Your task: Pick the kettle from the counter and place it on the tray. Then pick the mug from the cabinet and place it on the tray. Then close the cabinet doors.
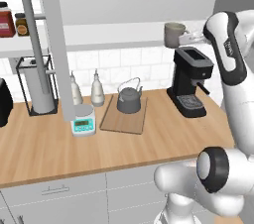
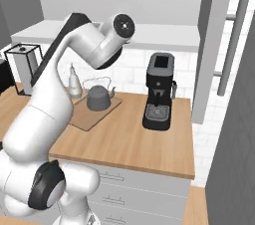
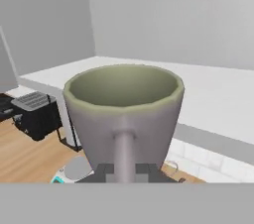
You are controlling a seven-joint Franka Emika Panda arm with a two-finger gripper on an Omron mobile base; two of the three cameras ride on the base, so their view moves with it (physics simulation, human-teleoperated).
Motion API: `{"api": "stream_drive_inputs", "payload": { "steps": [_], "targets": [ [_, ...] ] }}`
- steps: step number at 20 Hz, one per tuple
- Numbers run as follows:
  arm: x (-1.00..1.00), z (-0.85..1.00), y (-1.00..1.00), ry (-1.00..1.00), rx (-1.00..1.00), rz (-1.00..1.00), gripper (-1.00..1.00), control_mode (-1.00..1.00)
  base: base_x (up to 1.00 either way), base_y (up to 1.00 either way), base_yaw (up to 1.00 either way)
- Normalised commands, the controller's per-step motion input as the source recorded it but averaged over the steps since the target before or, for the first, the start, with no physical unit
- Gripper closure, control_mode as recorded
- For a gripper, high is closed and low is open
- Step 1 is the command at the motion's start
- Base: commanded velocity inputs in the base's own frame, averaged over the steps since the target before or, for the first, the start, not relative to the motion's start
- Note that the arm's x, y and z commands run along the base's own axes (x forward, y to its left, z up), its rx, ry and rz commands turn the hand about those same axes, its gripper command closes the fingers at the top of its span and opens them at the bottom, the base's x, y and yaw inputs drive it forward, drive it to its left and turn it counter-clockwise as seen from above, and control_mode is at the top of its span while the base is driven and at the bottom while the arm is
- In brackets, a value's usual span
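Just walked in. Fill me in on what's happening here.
The kettle already sits on the tray on the counter. The arm has reached up to the open cabinet, and its pincer is right at the handle of the mug, which is held in the air just in front of the white shelf. The pincer has closed on the handle. A cabinet door hangs open.
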Motion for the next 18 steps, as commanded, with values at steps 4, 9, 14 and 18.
{"api": "stream_drive_inputs", "payload": {
  "steps": [4, 9, 14, 18],
  "targets": [
    [-1.0, -0.26, 0.58, 0.0, 0.0, 0.0, 1.0, -1.0, 0.0, 0.0, 0.0],
    [-0.9, -0.49, 0.52, 0.05, -0.01, 0.0, 1.0, -1.0, 0.0, 0.0, 0.0],
    [-0.33, -0.97, 0.45, 0.23, -0.11, -0.04, 1.0, -1.0, 0.0, 0.0, 0.0],
    [-0.02, -0.98, 0.31, 0.06, -0.01, -0.01, 1.0, -1.0, 0.0, 0.0, 0.0]
  ]
}}
